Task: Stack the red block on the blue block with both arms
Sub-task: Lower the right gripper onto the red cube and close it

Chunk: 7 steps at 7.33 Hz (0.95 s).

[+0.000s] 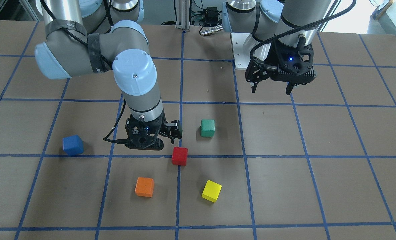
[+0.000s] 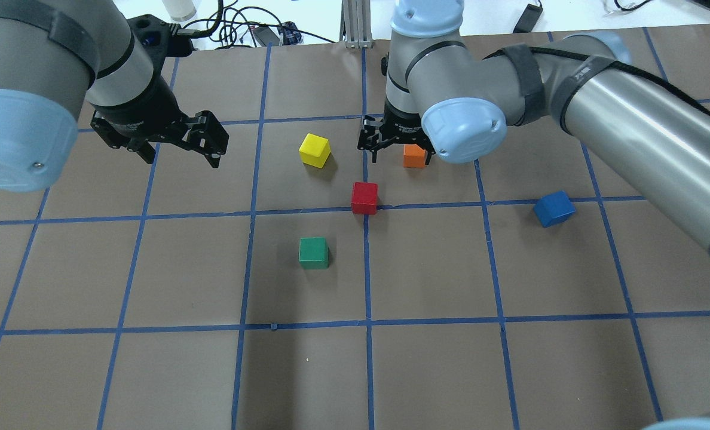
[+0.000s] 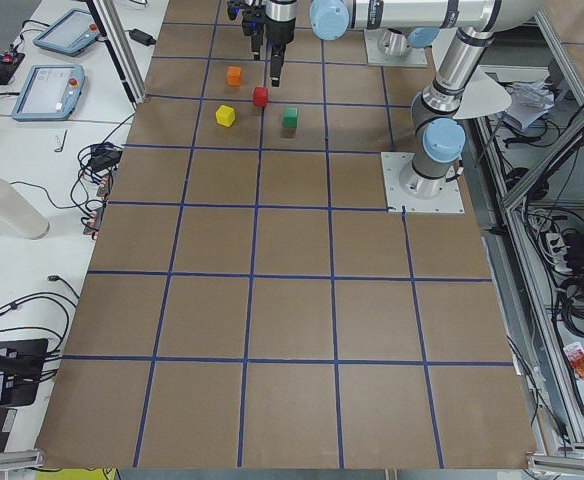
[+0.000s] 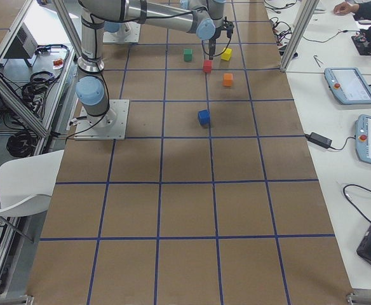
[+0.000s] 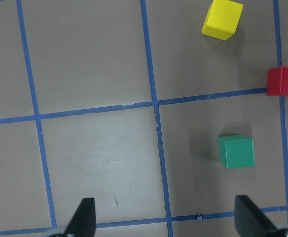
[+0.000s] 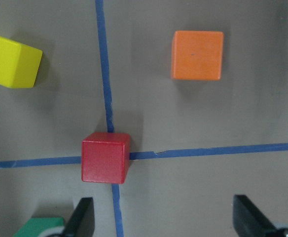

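The red block (image 1: 179, 156) sits on a blue tape crossing near the table's middle, and also shows in the overhead view (image 2: 364, 197) and the right wrist view (image 6: 105, 157). The blue block (image 1: 73, 145) lies apart on the robot's right side (image 2: 554, 208). My right gripper (image 1: 158, 140) hovers open and empty just beside and above the red block (image 2: 401, 156). In its wrist view the block lies left of the gap between the fingers (image 6: 166, 222). My left gripper (image 1: 270, 90) is open and empty, high over the table's left part (image 2: 181, 156).
A green block (image 1: 207, 128), a yellow block (image 1: 211, 191) and an orange block (image 1: 144, 187) lie around the red one. In the overhead view the orange block (image 2: 415, 156) is partly hidden behind the right gripper. The brown table (image 2: 427, 370) has a blue tape grid.
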{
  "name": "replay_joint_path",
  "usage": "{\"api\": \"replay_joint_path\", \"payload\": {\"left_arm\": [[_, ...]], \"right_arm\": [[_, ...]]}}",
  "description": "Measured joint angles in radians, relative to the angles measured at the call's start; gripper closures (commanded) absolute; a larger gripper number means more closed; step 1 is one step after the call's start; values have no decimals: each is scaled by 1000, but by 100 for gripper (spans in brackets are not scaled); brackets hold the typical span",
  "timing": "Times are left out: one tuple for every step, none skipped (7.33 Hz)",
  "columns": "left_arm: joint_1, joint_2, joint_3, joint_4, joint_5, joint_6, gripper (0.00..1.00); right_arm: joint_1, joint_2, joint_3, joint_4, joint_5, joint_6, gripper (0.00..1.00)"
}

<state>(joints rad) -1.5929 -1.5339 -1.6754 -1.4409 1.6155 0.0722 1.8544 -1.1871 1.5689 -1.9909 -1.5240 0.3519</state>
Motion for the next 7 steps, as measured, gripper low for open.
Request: {"api": "replay_joint_path", "payload": {"left_arm": [[1, -4, 2, 0, 0, 0, 0], [2, -5, 1, 0, 0, 0, 0], [3, -5, -2, 1, 1, 0, 0], [3, -6, -4, 1, 1, 0, 0], [3, -7, -5, 1, 1, 0, 0], [2, -7, -6, 1, 3, 0, 0], [2, -8, -4, 1, 3, 0, 0]], "right_arm": [[18, 31, 0, -28, 3, 11, 0], [30, 60, 0, -54, 6, 15, 0], [37, 85, 0, -69, 7, 15, 0], [46, 112, 1, -82, 8, 14, 0], [58, 141, 1, -102, 9, 14, 0], [68, 159, 1, -127, 17, 14, 0], [74, 171, 1, -142, 35, 14, 0]]}}
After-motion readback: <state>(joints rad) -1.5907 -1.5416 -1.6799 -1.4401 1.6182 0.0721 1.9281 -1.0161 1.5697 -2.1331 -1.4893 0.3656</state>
